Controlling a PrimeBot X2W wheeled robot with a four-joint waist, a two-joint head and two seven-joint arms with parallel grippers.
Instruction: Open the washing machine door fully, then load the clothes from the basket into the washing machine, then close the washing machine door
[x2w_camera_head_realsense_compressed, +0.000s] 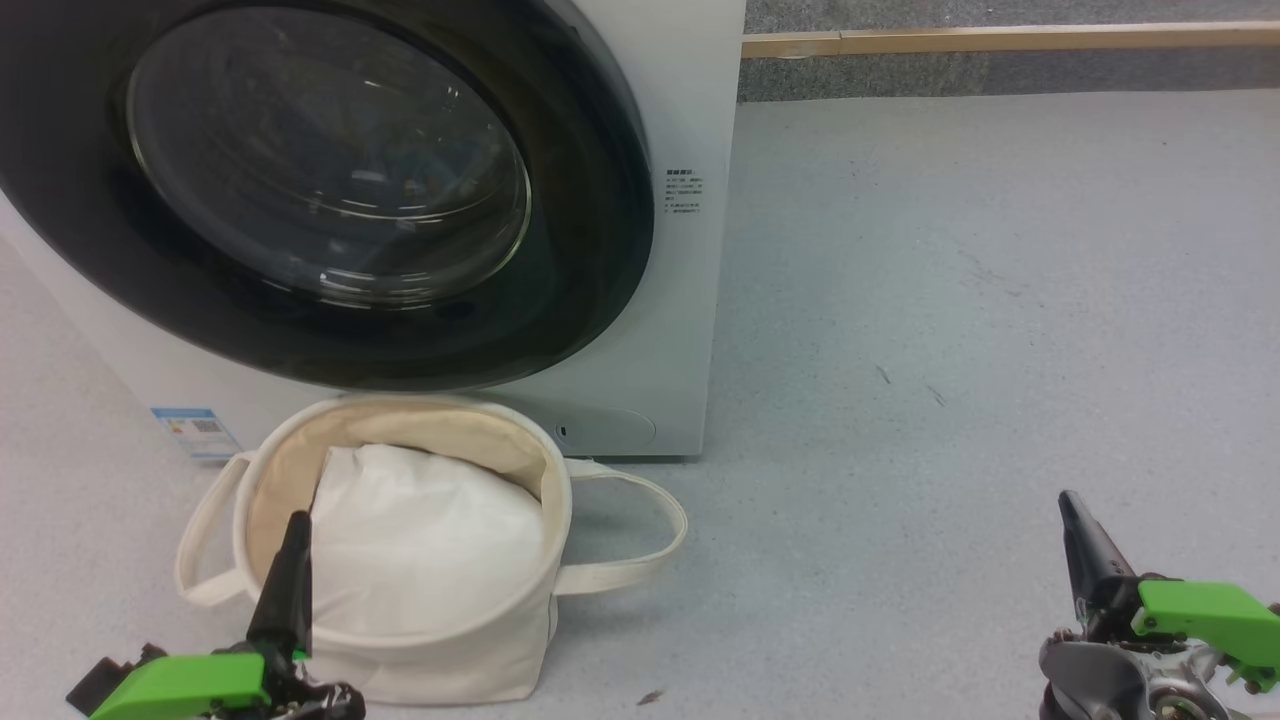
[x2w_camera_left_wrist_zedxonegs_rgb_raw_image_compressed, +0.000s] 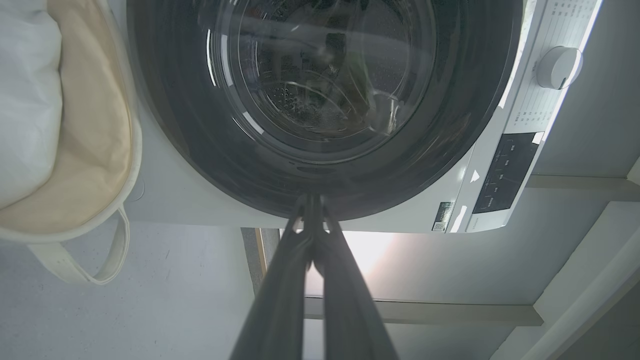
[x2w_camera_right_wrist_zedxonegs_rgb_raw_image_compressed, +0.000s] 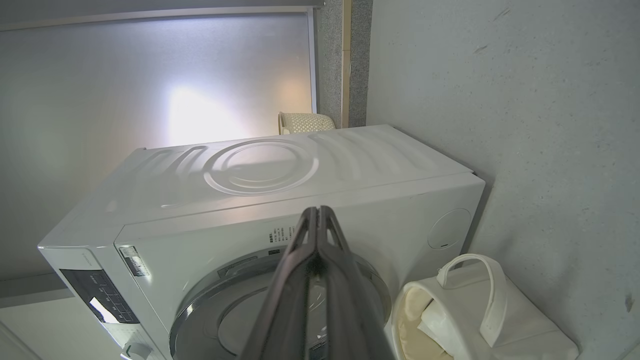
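The washing machine door (x2w_camera_head_realsense_compressed: 600, 250) sits shut against the washing machine (x2w_camera_head_realsense_compressed: 690, 100); the basket (x2w_camera_head_realsense_compressed: 440, 650) holds white padding (x2w_camera_head_realsense_compressed: 430, 540); the clothes (x2w_camera_head_realsense_compressed: 410, 185) show faintly behind the glass; left gripper (x2w_camera_head_realsense_compressed: 297, 525) and right gripper (x2w_camera_head_realsense_compressed: 1068, 500) are closed and empty; the task appears complete

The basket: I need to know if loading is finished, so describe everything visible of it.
The basket is a small round cream canvas tub with soft sides and a looping handle on each side. It stands upright on the grey floor, close before the washing machine. White cushion-like padding lies inside. The left gripper rises in front of its rim; contact cannot be told.
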